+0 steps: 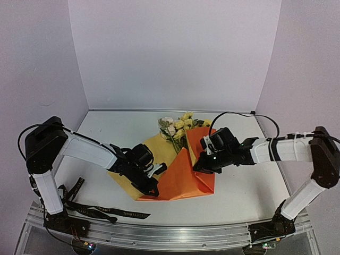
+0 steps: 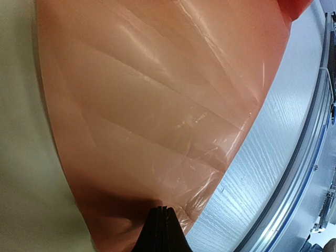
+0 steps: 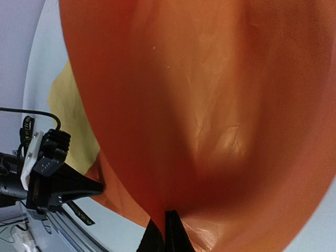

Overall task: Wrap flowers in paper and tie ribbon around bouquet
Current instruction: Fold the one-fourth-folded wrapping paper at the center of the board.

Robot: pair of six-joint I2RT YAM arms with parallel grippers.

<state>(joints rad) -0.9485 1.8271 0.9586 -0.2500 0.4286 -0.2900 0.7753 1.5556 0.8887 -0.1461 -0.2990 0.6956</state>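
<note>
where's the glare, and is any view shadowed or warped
Left wrist: white glare streaks on the glossy orange paper; the table edge is bowed by the lens. Right wrist: the paper fills the view, with little glare and deep shadow low in the middle. Top external: even light, sharp, soft shadows under the arms.

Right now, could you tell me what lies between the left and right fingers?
Only the paper, orange side raised in a fold, spans from left fingers to right fingers, in the top view.
</note>
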